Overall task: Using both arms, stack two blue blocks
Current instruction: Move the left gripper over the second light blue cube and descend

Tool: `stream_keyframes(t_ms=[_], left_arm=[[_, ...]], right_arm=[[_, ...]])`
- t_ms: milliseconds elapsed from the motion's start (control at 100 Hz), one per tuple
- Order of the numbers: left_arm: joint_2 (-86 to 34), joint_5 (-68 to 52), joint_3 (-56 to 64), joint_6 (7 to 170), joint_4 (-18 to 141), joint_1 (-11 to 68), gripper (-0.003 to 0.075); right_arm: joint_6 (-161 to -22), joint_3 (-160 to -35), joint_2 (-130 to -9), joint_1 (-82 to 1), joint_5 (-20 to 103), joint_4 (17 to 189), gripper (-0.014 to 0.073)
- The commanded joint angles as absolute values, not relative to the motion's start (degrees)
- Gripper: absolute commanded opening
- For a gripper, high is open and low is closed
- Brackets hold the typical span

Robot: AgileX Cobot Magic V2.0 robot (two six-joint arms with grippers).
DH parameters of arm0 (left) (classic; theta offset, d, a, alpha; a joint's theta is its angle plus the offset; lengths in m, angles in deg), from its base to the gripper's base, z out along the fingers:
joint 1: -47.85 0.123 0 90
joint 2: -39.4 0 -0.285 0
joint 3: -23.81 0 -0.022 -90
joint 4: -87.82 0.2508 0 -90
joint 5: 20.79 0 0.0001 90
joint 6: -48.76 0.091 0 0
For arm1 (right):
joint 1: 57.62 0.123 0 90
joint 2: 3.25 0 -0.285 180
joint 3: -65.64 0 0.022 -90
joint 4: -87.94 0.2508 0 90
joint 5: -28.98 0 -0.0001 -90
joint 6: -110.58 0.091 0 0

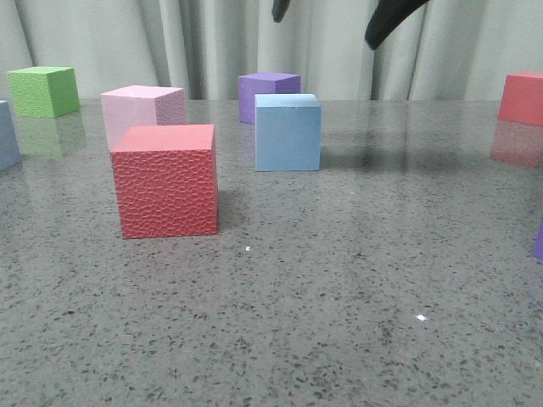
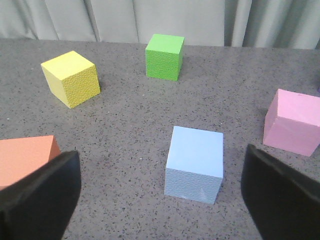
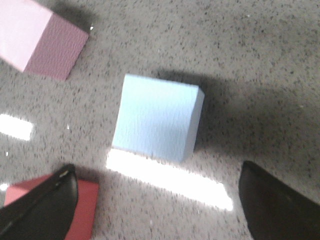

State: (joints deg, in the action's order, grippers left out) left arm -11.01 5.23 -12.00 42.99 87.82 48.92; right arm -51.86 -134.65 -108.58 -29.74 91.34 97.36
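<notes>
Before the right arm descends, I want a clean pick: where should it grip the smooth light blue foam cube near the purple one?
Grip the smooth light blue foam cube from straight above, jaws on two opposite flat side faces. It sits flat with open table on all sides, and the open right gripper already hangs over it.

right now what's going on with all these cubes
A two-armed robot is lining up to grab two blue blocks, and neither has been picked up yet. The right gripper hangs open above the smooth light blue cube, which sits on the table beside the pink cube. The left gripper is open too, with the pebbled blue cube ahead of and below its fingers, untouched. Both blocks rest apart on the table; nothing is stacked.
</notes>
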Motion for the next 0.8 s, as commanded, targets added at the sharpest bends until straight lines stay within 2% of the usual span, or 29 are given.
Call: stream_keyframes(t_ms=[0, 280, 450, 790], left_arm=[[-12.9, 2.9, -8.8, 42.8, 86.5, 49.0, 0.0629], [-21.3, 10.0, -1.1, 43.1, 85.6, 49.0, 0.0629], [-27.0, 12.9, 3.3, 44.2, 85.2, 49.0, 0.0629], [-41.7, 26.6, 17.1, 51.3, 77.4, 49.0, 0.0629]], right_arm=[[-52.9, -130.5, -100.9, -29.0, 85.1, 96.3, 0.0644], [-52.9, -107.3, -81.6, -29.0, 69.6, 93.3, 0.0644], [-52.9, -95.7, -71.2, -29.0, 64.6, 92.9, 0.0644], [-52.9, -90.1, -62.3, -29.0, 65.6, 92.9, 0.0644]])
